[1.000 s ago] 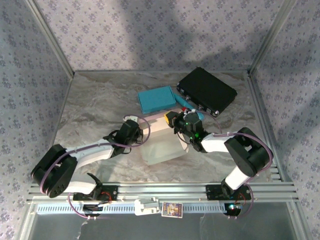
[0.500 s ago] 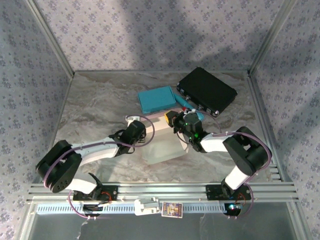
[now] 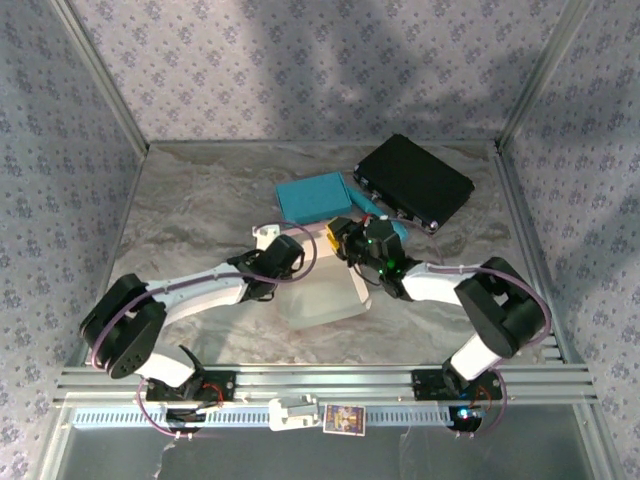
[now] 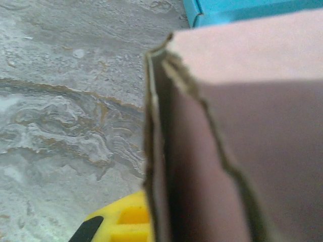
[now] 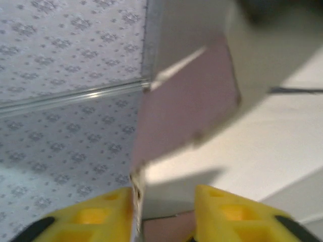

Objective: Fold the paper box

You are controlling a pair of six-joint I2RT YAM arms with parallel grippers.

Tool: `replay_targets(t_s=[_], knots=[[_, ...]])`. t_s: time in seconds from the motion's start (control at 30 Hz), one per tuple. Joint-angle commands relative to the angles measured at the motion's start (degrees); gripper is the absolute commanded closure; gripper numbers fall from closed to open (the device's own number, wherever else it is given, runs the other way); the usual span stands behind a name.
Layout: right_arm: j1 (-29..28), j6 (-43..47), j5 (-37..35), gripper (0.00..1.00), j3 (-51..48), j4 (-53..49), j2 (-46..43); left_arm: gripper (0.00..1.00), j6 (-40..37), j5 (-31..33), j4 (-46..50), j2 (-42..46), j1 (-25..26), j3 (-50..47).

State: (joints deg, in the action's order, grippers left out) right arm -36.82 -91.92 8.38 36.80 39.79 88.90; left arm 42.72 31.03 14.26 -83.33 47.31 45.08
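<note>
The white paper box (image 3: 325,295) sits partly folded at mid-table, its inside pinkish-brown. My left gripper (image 3: 283,258) is at the box's left wall. In the left wrist view that wall's ragged edge (image 4: 154,151) stands against one yellow finger (image 4: 118,222); the other finger is hidden behind the card, and the gripper (image 4: 161,227) is shut on the wall. My right gripper (image 3: 352,240) is at the box's far right corner. In its wrist view the gripper (image 5: 164,206) is open, with a flap (image 5: 186,101) of the box resting along the left finger (image 5: 96,217).
A teal box (image 3: 313,197) lies just behind the paper box, its corner also in the left wrist view (image 4: 237,7). A black case (image 3: 413,182) sits at the back right. Patterned walls enclose the marbled table (image 3: 190,200).
My left gripper stayed at the box's left wall and shut on it. My right gripper opened, releasing its grip on the flap.
</note>
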Motion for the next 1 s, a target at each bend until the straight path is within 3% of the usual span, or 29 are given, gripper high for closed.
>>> replay_targets(t_s=[0.0,0.13,0.23,0.4,0.53,0.73,0.97], knots=[[2.2,6.2,2.7,0.45,3.8,-17.4,-6.9,1.0,1.6,2.0,7.1,1.1,-0.6,2.5],[5.3,12.4,3.4,0.37,7.7,-30.8,-14.7,1.0,2.6,-3.9,12.4,2.6,-3.3,5.1],[6.7,19.6,2.9,0.38,14.8,-46.0,-17.2,1.0,1.9,-7.8,18.4,3.3,-5.1,8.8],[7.2,30.3,2.0,0.42,30.7,-64.5,-9.5,1.0,-0.2,-17.8,26.1,3.4,-8.7,13.0],[6.6,35.8,3.7,0.42,44.7,-72.1,0.5,1.0,-1.3,-22.2,29.3,3.6,-10.5,14.2],[4.8,41.1,1.2,0.42,58.6,-80.8,11.7,1.0,-1.9,-23.6,30.7,3.3,-11.5,16.0],[4.3,42.6,0.7,0.45,59.4,-81.1,16.2,1.0,-2.4,-23.7,30.8,2.4,-11.6,17.3]])
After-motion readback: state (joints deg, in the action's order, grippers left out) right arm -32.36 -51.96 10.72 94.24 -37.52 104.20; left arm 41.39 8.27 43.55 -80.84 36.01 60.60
